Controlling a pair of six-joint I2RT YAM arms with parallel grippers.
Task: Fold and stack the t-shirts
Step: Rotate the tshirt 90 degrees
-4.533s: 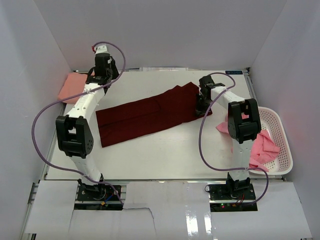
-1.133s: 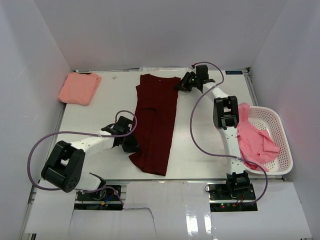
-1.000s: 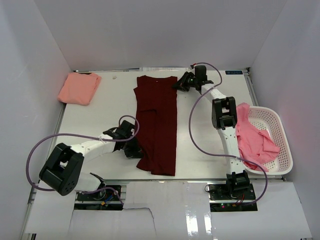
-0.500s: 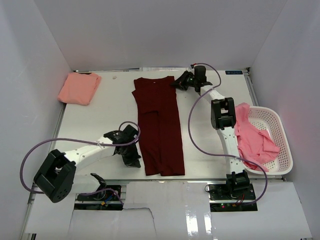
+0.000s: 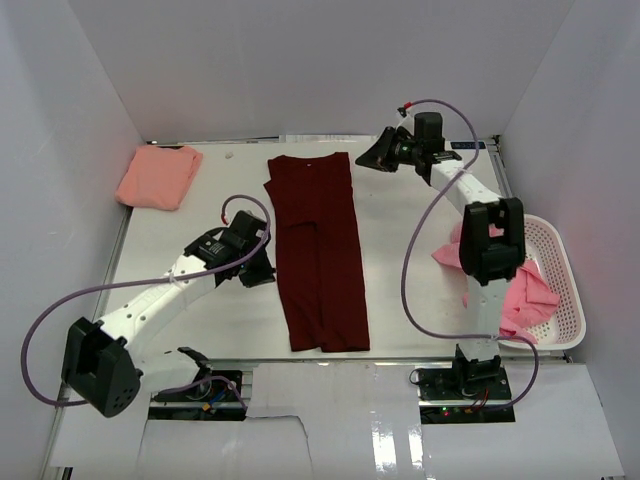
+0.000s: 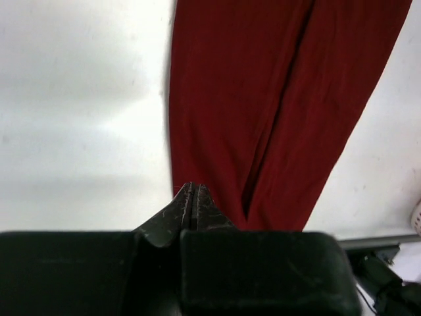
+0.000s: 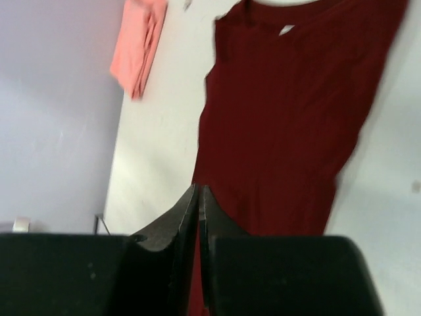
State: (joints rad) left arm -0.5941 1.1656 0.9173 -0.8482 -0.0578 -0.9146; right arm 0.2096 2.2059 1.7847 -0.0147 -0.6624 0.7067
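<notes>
top view: the maroon shirt lay in the middle of the table, folded into a long narrow strip that ran from its collar at the far end to its hem near the arms' bases. a lengthwise seam where two folded edges met showed down its middle. the left gripper sat just beside the strip's left edge, about halfway along it. in the left wrist view its fingers were pressed together with nothing between them, and the red cloth filled the space ahead. the right gripper stood at the far end, to the right of the collar and apart from it. in the right wrist view its fingers were likewise closed and empty, pointing toward the collar end of the shirt. a folded salmon shirt rested in the far left corner of the table, well apart from the strip. the pink shirts lay bunched in the white basket at the right, one spilling over its left rim behind the right arm.
</notes>
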